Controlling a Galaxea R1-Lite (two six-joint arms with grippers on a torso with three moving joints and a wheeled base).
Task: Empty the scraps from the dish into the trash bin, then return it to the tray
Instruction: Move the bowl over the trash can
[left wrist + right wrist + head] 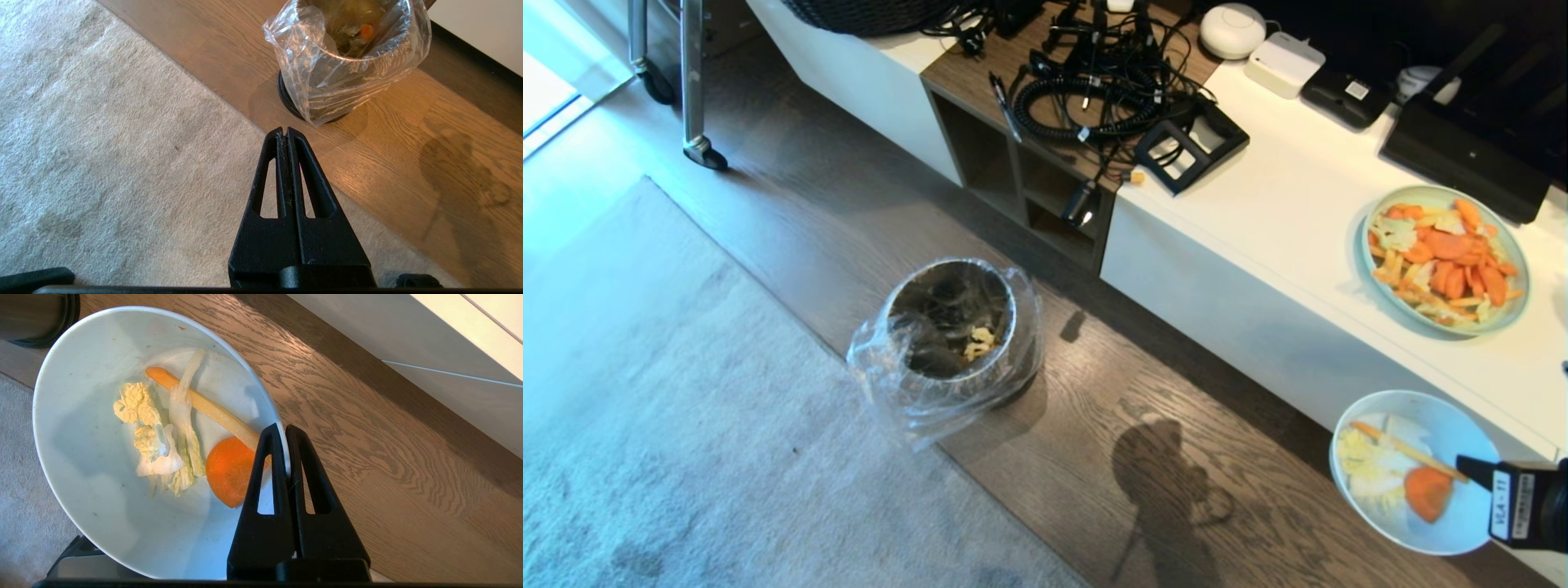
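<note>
My right gripper (284, 428) is pinched tight on the rim of the small round white glossy bowl (102, 498), one finger inside the wall and the other outside, and I hold it in the air above the wood-grain floor (1094, 457), just in front of the long white low cabinet (1282, 212). The bowl carries its scraps (179, 449): a round orange slice, a long pale orange strip lying across a white stalk, and crinkled pale yellow leaf pieces, all gathered near the middle. The small cylindrical steel trash bin (952, 331), lined with a loose clear plastic bag that spills over its rim, stands on the floor well apart from the bowl, off to my left, at the edge of the pale grey carpet (670, 408); a few yellowish bits lie inside it. On the cabinet top, near the bowl, sits a wide shallow pale-green plate (1445, 257) heaped with orange and yellow food. A tangle of black cables (1094, 90) lies farther along the surface. My left gripper (287, 132) hangs over the carpet, well away from the bin, its fingers pressed together and holding nothing.
</note>
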